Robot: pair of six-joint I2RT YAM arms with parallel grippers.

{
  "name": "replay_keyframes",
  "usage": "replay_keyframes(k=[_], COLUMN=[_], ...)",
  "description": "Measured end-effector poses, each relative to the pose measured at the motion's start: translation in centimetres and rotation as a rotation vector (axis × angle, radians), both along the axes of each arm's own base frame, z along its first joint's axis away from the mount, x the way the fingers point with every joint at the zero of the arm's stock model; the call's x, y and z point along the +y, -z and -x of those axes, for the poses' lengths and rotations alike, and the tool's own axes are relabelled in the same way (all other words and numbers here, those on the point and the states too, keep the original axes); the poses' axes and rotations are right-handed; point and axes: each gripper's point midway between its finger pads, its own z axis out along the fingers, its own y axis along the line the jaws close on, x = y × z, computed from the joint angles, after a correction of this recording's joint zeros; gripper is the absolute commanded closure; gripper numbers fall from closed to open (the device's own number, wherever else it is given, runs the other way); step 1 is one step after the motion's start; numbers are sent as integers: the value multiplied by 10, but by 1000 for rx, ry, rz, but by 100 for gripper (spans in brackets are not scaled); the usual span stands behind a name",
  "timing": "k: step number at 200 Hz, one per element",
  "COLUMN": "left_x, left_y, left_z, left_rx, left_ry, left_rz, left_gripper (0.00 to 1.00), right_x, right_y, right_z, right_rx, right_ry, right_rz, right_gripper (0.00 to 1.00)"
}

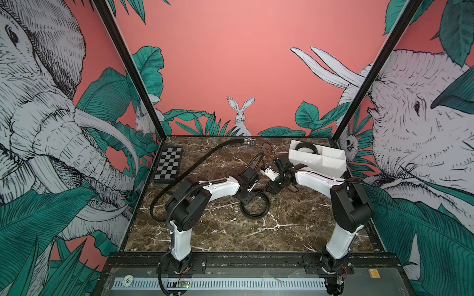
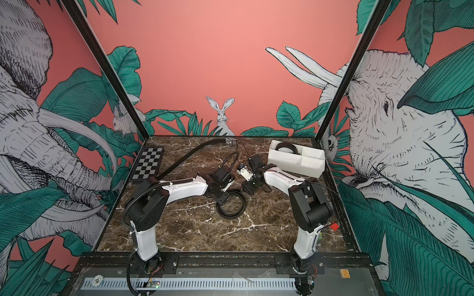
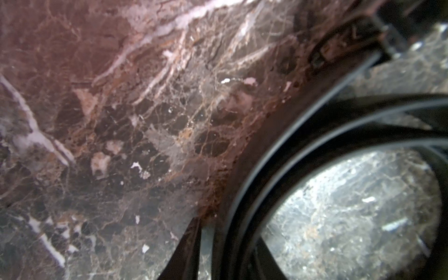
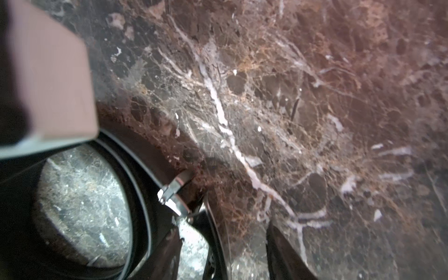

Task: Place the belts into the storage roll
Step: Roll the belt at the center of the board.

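Brown, white-veined marble tabletop (image 1: 230,230), on which the storage roll (image 1: 331,169) is set as landmark. A coiled belt (image 1: 252,216) is laid flat left of the storage roll and nearer the arm bases, well apart from it. A long belt (image 1: 205,156) is stretched farther left. A checkered board (image 1: 168,164) is placed farthest left.

This is a robotics lab test cell. A white-and-black left arm (image 1: 218,188) and right arm (image 1: 313,179) are bolted to a black rail (image 1: 256,260) at 6 o'clock of a marble-patterned tabletop (image 1: 230,230). Black frame posts (image 1: 126,59) and jungle-mural panels (image 1: 240,115) box it in. A checkered board (image 1: 168,164) lies at 10 o'clock. A slotted cable duct (image 1: 256,284) runs outside the rail.
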Motion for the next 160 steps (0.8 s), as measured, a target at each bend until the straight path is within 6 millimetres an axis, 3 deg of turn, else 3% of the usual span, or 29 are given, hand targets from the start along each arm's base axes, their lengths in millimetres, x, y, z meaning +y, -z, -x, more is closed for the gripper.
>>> replay_keyframes(k=[34,92,160], left_x=[0,3,6], left_y=[0,2,5], left_z=[0,-3,-3], left_rx=[0,7,32], left_ry=[-3,-49,-137], left_rz=[1,15,39], left_gripper=[68,68,67], right_x=[4,-1,-29], right_y=[13,21,23], right_z=[8,19,44], right_rx=[56,129,180], right_ry=[-9,89,272], right_rz=[26,32,26], right_gripper=[58,100,100])
